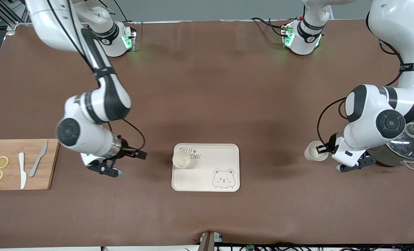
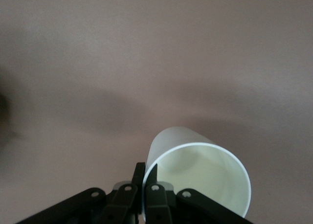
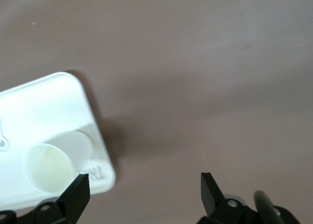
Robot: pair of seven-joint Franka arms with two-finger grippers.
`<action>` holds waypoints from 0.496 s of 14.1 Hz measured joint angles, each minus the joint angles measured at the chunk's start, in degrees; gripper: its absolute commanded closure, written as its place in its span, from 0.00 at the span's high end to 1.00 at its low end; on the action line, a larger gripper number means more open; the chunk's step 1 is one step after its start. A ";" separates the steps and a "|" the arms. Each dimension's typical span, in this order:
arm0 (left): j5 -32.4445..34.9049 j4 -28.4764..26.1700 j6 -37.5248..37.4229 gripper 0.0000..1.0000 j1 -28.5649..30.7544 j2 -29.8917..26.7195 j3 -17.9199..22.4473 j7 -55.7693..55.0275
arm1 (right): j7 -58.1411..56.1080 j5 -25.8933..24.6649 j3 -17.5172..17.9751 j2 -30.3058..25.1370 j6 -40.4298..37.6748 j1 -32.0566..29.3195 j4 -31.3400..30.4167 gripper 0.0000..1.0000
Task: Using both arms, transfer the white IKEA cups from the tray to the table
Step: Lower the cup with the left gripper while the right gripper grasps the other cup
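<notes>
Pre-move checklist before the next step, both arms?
1. Left gripper pinching rim of one white cup: ok.
2. That cup off the tray, over bare table: ok.
3. Held cup resting on the table: cannot tell.
4. Right gripper open: ok.
5. Right gripper around the second cup: not ok, it sits beside the tray.
6. Second cup upright on the tray: ok.

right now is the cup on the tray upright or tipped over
Upright: the cup stands on the tray with its round rim facing up, seen in both front and right wrist views.
</notes>
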 measured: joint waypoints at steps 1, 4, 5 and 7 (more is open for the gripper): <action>0.00 -2.78 2.67 0.00 0.75 -0.51 0.00 0.78 | 1.88 0.00 0.00 1.62 1.58 1.68 0.93 1.00; 0.00 -9.79 9.02 0.00 2.04 -1.47 0.00 1.90 | 5.49 0.00 -0.05 4.75 2.81 4.44 3.38 1.00; 0.00 -11.56 10.89 0.00 2.13 -1.58 -0.01 1.91 | 6.30 0.00 -0.05 5.19 3.15 4.69 3.67 1.00; 0.00 -14.30 14.06 0.00 2.40 -1.60 -0.01 1.91 | 8.05 0.01 -0.03 6.05 5.32 5.56 3.88 1.00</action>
